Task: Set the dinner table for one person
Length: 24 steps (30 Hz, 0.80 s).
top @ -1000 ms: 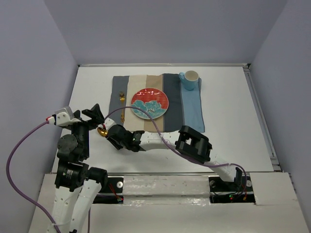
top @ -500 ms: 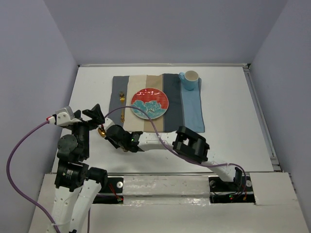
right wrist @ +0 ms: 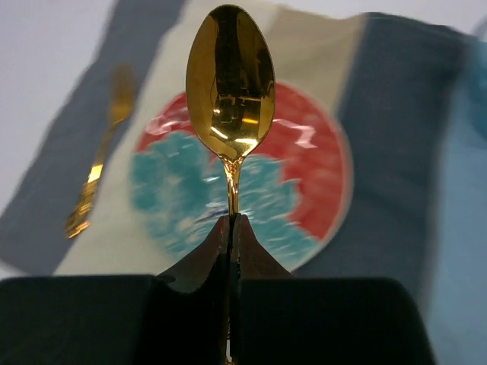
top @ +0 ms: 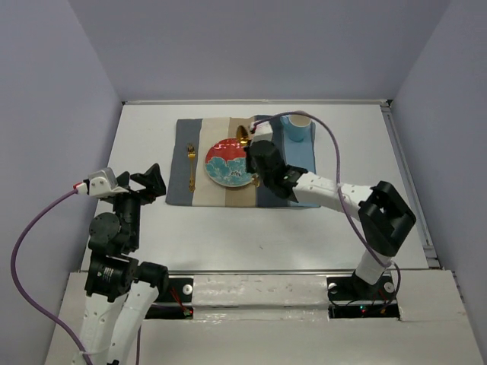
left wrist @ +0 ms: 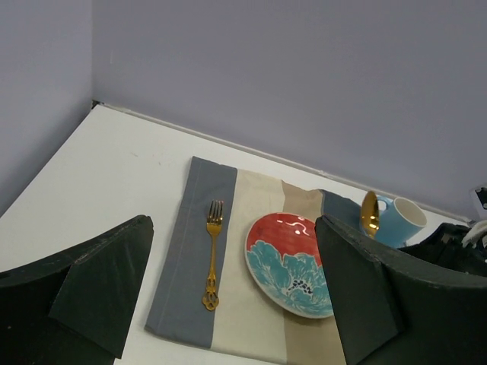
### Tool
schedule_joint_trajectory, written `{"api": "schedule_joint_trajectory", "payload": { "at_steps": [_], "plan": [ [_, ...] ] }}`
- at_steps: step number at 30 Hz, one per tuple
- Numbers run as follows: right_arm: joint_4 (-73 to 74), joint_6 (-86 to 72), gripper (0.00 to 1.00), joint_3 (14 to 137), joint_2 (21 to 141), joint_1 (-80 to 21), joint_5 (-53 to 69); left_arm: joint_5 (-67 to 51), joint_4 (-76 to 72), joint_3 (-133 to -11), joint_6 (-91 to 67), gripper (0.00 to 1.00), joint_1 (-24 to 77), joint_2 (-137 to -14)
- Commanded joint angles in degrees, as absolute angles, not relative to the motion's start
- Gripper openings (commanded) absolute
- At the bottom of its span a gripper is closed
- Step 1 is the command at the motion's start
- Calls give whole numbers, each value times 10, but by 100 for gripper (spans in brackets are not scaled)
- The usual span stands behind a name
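Dinner table (top: 137,137) lies white and flat under the plate (top: 224,163). A striped mat (top: 176,163) sits under the plate too. A blue cup (top: 297,131) stands far right of the plate. The left gripper (left wrist: 232,251), near left of the plate, is spread wide and holds nothing. A fork (top: 191,166) lies left of the plate. The right gripper (right wrist: 230,220) pinches the spoon (right wrist: 230,80) by its handle, over the plate's right edge. The spoon is almost level, bowl pointing to the back. I think only the spoon is left to set down.

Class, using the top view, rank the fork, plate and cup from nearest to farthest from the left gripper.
1. Fork, on the mat's grey stripe, nearest the left gripper.
2. Plate, mid-mat.
3. Cup, mat's far right corner.
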<state>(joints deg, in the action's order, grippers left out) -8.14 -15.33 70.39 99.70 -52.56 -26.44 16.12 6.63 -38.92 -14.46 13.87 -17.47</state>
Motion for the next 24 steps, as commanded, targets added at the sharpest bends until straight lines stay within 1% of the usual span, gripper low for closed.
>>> {"api": "schedule_joint_trajectory", "payload": {
  "at_steps": [1, 4, 8, 24],
  "plan": [
    [-105, -173, 0, 665, 994, -453, -301, 149, 36, -392, -143, 99, 147, -166],
    [-105, -157, 0, 671, 1012, -399, -291, 146, 34, -391, -143, 99, 149, -165],
    [-104, -151, 0, 686, 1037, -371, -282, 146, 34, -391, -142, 99, 150, -163],
    [-79, -190, 0, 725, 1137, -321, -255, 145, 33, -391, -139, 99, 155, -171]
  ]
}}
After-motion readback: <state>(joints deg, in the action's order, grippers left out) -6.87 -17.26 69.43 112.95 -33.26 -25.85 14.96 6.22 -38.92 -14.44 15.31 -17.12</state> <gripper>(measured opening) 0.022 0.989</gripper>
